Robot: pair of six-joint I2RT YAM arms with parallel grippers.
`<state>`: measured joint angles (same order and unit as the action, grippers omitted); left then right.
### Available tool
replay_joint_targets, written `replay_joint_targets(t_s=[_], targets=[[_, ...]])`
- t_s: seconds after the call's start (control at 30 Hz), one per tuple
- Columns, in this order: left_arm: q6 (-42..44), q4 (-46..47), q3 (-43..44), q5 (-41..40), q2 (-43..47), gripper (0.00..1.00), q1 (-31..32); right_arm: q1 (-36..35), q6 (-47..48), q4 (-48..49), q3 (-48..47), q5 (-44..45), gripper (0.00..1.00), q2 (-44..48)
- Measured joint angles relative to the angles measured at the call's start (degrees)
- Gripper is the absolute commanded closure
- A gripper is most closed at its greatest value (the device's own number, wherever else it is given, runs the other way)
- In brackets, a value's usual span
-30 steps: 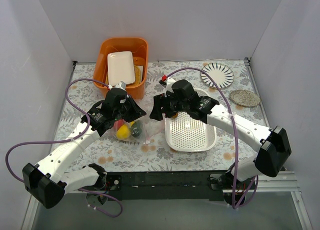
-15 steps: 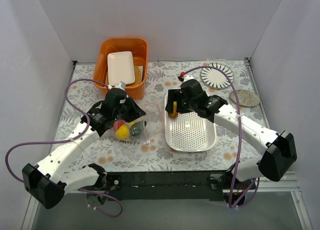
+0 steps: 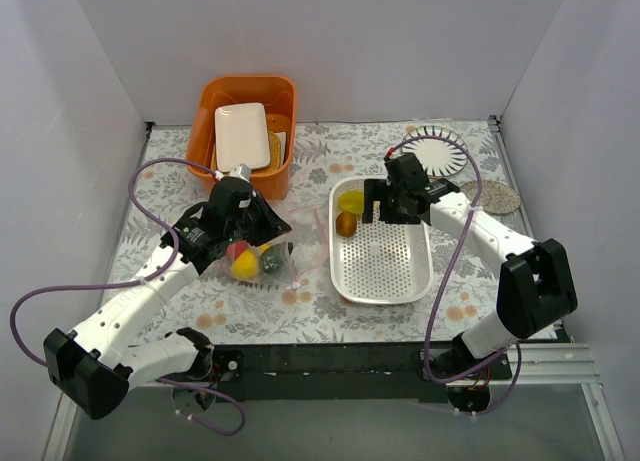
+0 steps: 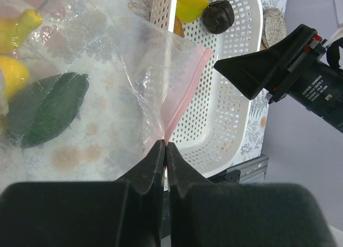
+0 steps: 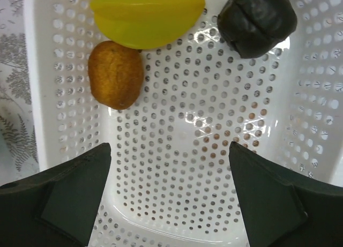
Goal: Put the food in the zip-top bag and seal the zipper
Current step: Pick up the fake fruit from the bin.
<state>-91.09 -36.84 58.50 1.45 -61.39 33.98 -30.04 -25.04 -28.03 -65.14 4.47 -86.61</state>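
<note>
The clear zip-top bag (image 3: pixel 268 253) lies left of the white basket (image 3: pixel 385 273). Yellow, red and green food (image 3: pixel 246 265) shows through it. My left gripper (image 4: pixel 165 146) is shut on the pink zipper (image 4: pixel 185 91) at the bag's mouth. In the left wrist view a yellow pear (image 4: pixel 19 27), a lemon (image 4: pixel 13 75) and a plump green vegetable (image 4: pixel 48 107) lie inside the bag (image 4: pixel 107 54). My right gripper (image 5: pixel 169 148) hangs open over the basket (image 5: pixel 177 204), holding nothing. A yellow starfruit (image 5: pixel 146 14), a brown piece (image 5: pixel 115 73) and a dark piece (image 5: pixel 257 21) lie at the basket's far end.
An orange bin (image 3: pixel 215 106) holding a white plate (image 3: pixel 242 136) stands at the back left. A striped plate (image 3: pixel 440 153) and a speckled coaster (image 3: pixel 490 196) sit at the back right. Grey walls close in on three sides.
My right gripper has moved right, from beside the bag's mouth to over the basket's far end, and opened wider. The left arm and bag have stayed put.
</note>
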Motion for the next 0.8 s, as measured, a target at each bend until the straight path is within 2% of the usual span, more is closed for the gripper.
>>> replay_joint_targets(t_s=[0.27, 0.33, 0.43, 0.47, 0.57, 0.8], targets=[[0.0, -0.5, 0.0, 0.0, 0.3, 1.0, 0.0, 2.8, 3.8, -2.3, -3.4, 1.7, 0.02, -2.3], [0.1, -0.5, 0.0, 0.0, 0.3, 1.0, 0.0, 3.5, 5.7, -2.4, -5.4, 2.3, 0.05, -3.5], [0.1, -0.5, 0.0, 0.0, 0.3, 1.0, 0.0, 4.8, 7.7, -2.8, -9.3, 3.4, 0.13, -6.9], [0.2, -0.5, 0.0, 0.0, 0.3, 1.0, 0.0, 5.2, 8.3, -2.9, -10.4, 3.5, 0.2, -8.0], [0.2, -0.5, 0.0, 0.0, 0.3, 1.0, 0.0, 7.1, 9.9, -3.4, -13.3, 3.8, 0.27, -12.3], [0.3, -0.7, 0.0, 0.0, 0.3, 1.0, 0.0, 10.2, 11.5, -3.6, -14.0, 2.2, 0.28, -18.8]])
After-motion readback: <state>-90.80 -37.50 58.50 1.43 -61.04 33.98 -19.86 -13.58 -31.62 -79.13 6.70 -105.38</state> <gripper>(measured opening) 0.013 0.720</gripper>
